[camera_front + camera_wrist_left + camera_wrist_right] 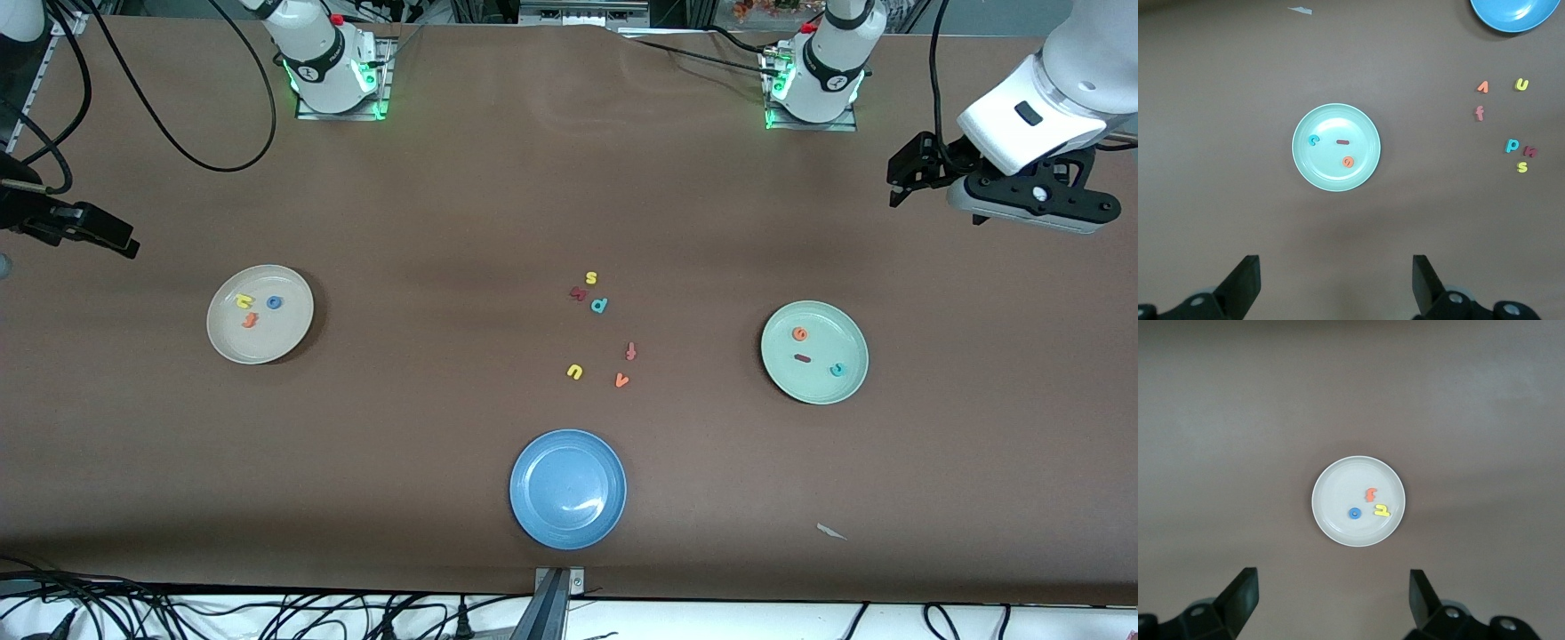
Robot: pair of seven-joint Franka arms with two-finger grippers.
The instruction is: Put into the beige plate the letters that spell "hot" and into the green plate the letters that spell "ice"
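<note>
The beige plate [286,336] lies toward the right arm's end of the table and holds a yellow h [244,301], a blue o [274,302] and an orange t [250,320]. Toward the left arm's end, the green plate [822,388] holds an orange e [799,334], a dark red i [802,359] and a teal c [837,370]. My left gripper [1336,267] hangs open and empty high over the table, apart from the green plate [1331,175]. My right gripper [1333,583] is likewise open and empty, high up and away from the beige plate [1338,487].
A blue plate [567,488] lies near the front edge at mid-table. Loose letters lie between the plates: yellow s [591,277], dark red letter [578,292], teal p [599,305], red-orange f [630,351], yellow u [574,372], orange v [621,380]. A white scrap [831,532] lies near the front edge.
</note>
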